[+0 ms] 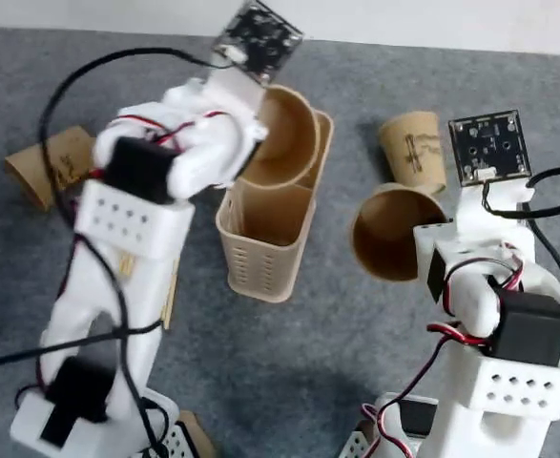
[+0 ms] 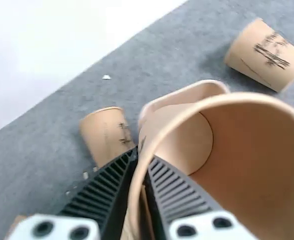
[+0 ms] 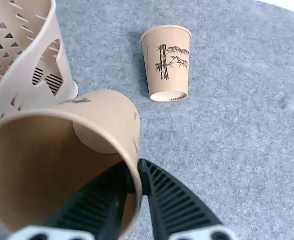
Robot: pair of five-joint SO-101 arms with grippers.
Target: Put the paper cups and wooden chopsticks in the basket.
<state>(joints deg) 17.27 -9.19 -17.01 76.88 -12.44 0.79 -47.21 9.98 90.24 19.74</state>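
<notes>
A grey carpeted tabletop carries a tall beige perforated plastic basket. The left claw is clamped on the rim of a brown paper cup tipped over the basket's mouth. The right claw grips a second brown paper cup just beside the basket.

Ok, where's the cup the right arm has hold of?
High view: the paper cup is pinched by its rim in the right gripper, on its side, between the basket and the right arm, beside the cup lying on the carpet.
</notes>
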